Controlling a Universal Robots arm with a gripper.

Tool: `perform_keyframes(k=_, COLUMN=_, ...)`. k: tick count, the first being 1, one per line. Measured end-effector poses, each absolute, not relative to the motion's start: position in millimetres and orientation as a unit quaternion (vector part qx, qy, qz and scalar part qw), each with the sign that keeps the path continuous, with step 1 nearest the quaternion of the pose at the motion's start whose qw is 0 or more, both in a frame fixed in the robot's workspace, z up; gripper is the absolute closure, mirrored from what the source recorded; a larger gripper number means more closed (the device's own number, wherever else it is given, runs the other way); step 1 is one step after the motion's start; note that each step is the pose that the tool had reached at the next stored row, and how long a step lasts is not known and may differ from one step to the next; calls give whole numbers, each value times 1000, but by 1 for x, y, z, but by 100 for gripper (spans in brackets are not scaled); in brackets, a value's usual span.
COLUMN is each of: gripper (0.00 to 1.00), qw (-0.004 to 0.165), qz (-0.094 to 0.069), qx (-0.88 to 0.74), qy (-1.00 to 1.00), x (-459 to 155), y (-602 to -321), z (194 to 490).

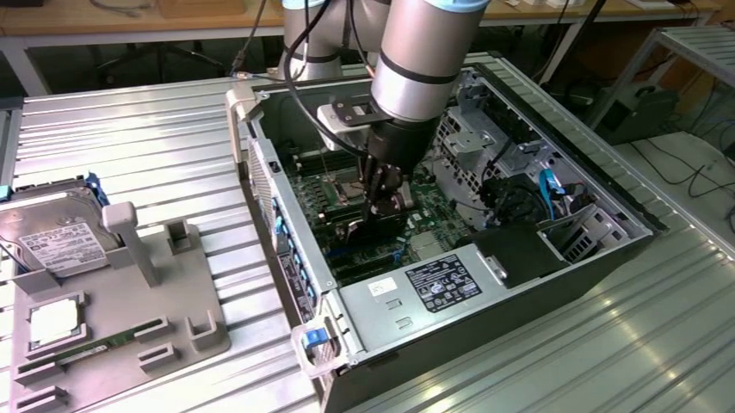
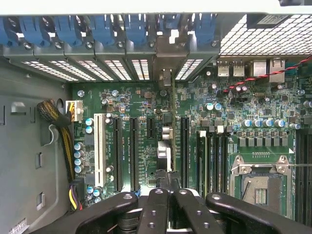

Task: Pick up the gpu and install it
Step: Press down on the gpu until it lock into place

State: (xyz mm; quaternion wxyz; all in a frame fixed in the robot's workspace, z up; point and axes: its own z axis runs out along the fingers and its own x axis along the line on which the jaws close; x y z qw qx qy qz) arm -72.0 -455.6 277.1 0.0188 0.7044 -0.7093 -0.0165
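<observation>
My gripper [image 1: 385, 206] is clamped on the gpu [image 2: 168, 126], upright over the motherboard [image 2: 141, 105] inside the case [image 1: 597, 185]; it stands near the case's slotted rear wall.

No legible text on any label.

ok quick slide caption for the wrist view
Shut gripper holds the gpu edge-on over the motherboard slots inside the open computer case.

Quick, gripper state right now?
Gripper: fingers closed on the gpu, a green circuit-board card standing edge-on over the motherboard slots.
</observation>
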Motion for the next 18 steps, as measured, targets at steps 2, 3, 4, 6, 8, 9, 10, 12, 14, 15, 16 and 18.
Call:
perform_keyframes(k=2, gripper=89, qw=19, qz=-17, qx=704, qy=-709, x=-72, y=-456, z=277)
perform_keyframes(k=3, gripper=89, qw=19, qz=-17, qx=704, qy=-709, x=-72, y=-456, z=278)
perform_keyframes(k=4, gripper=89, qw=19, qz=-17, qx=704, qy=-709, x=-72, y=-456, z=279)
perform_keyframes(k=6, gripper=89, qw=19, qz=-17, qx=704, qy=-709, x=-72, y=-456, z=279)
perform_keyframes(k=8, gripper=89, qw=21, qz=-18, qx=704, qy=-709, x=-72, y=-456, z=281)
perform_keyframes(k=9, gripper=89, qw=21, qz=-19, qx=704, qy=-709, x=-72, y=-456, z=283)
perform_keyframes(k=10, gripper=89, qw=22, qz=-20, qx=704, qy=-709, x=-72, y=-456, z=284)
perform_keyframes(k=12, gripper=89, qw=23, qz=-20, qx=704, qy=-709, x=-73, y=-456, z=285)
perform_keyframes(k=14, gripper=89, qw=23, qz=-20, qx=705, qy=-709, x=-78, y=-456, z=285)
perform_keyframes(k=15, gripper=89, qw=23, qz=-20, qx=704, qy=-709, x=-84, y=-456, z=284)
perform_keyframes(k=16, gripper=89, qw=23, qz=-20, qx=705, qy=-709, x=-87, y=-456, z=284)
perform_keyframes(k=18, gripper=89, qw=23, qz=-20, qx=705, qy=-709, x=-95, y=-455, z=283)
